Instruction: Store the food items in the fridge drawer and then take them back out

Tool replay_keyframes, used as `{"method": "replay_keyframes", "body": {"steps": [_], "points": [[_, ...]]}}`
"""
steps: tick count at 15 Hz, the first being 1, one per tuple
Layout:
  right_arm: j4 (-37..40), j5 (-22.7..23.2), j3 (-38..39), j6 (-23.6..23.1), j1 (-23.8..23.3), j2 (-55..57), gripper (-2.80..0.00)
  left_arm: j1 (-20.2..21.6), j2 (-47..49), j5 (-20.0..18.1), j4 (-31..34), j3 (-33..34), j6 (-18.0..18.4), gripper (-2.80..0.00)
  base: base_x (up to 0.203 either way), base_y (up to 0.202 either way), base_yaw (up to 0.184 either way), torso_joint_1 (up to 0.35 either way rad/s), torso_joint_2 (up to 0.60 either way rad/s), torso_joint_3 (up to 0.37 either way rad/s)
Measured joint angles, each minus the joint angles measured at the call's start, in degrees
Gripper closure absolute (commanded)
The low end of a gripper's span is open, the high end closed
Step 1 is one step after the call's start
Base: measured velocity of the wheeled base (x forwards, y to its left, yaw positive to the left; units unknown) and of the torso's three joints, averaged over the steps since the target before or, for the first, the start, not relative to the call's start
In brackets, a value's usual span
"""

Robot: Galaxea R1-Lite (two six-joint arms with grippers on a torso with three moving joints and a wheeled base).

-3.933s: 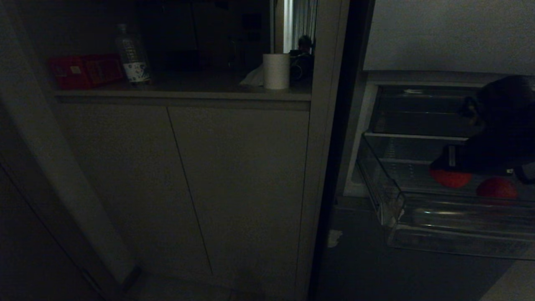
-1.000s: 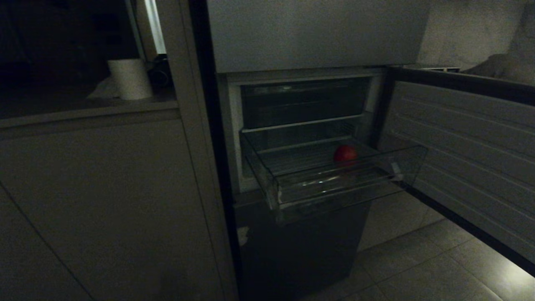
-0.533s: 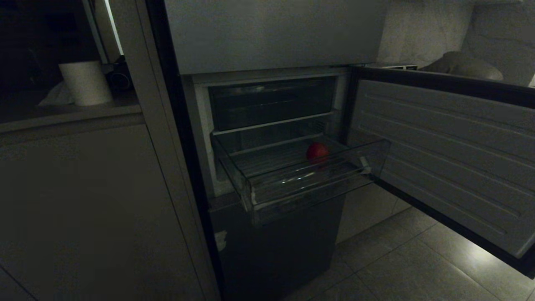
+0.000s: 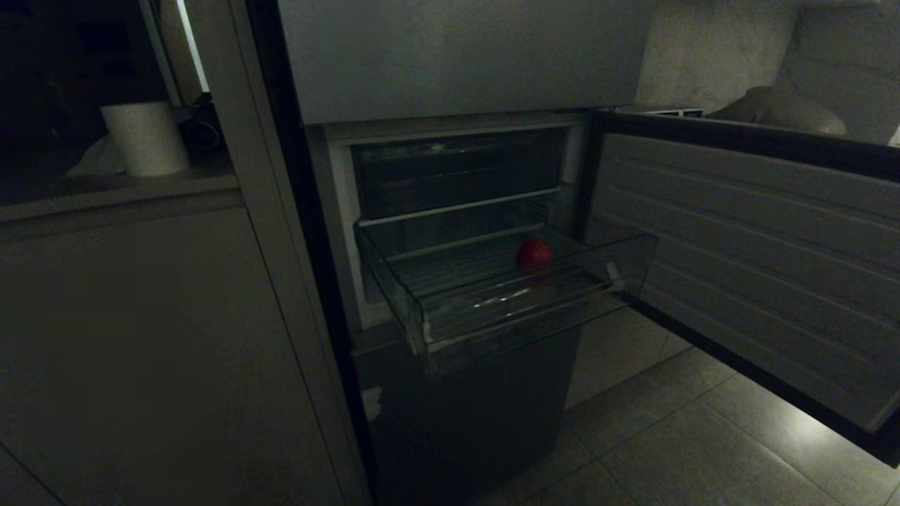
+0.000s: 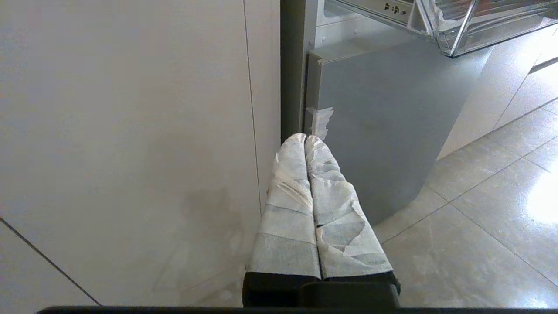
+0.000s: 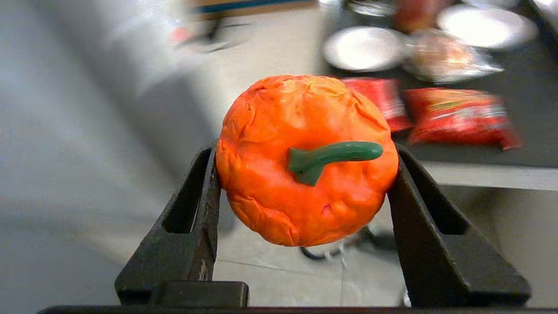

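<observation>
While the fridge door (image 4: 745,267) stands swung wide to the right, the fridge drawer (image 4: 520,309) sits pulled out from the compartment, its clear front lip glossy and its ribbed floor visible.

Item one: a red tomato-like piece (image 4: 534,253), resting on the drawer floor toward the right side, back from the front lip.

Item two: an orange-red tomato-like piece with a green stem (image 6: 305,157), wrinkled on its surface, clamped between the two black fingers (image 6: 192,226) of the right gripper (image 6: 305,174); the fingers press against its two sides, stem facing the wrist camera. Neither arm shows in the head view.

Item three: left gripper (image 5: 307,139), its white-wrapped fingers pressed together with nothing between them, pointing toward the lower grey fridge panel (image 5: 383,122), low beside the pale cabinet front (image 5: 130,131) and above the tiled floor (image 5: 488,218).

Other fixtures: a darker bin (image 4: 457,172) above the drawer; a white paper roll (image 4: 144,137) on the counter to the left of the fridge.

Background behind the held piece, blurred: red snack packets (image 6: 457,115) and pale plates (image 6: 366,48) on a dark surface.
</observation>
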Motion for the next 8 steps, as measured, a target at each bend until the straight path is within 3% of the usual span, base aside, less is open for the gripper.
{"method": "replay_keyframes", "body": {"steps": [3,8], "points": [[-1.59,3.66,-8.74,1.07,-8.63,15.89,0.0,0.02,0.0,0.0,0.0,-0.02,0.0,0.0,0.0,0.0,0.0,0.0,0.0,0.0],[-2.67,5.1,-20.86,4.02,-13.06,33.6,0.0,0.0,0.0,0.0,0.0,-0.02,0.0,0.0,0.0,0.0,0.0,0.0,0.0,0.0]]}}
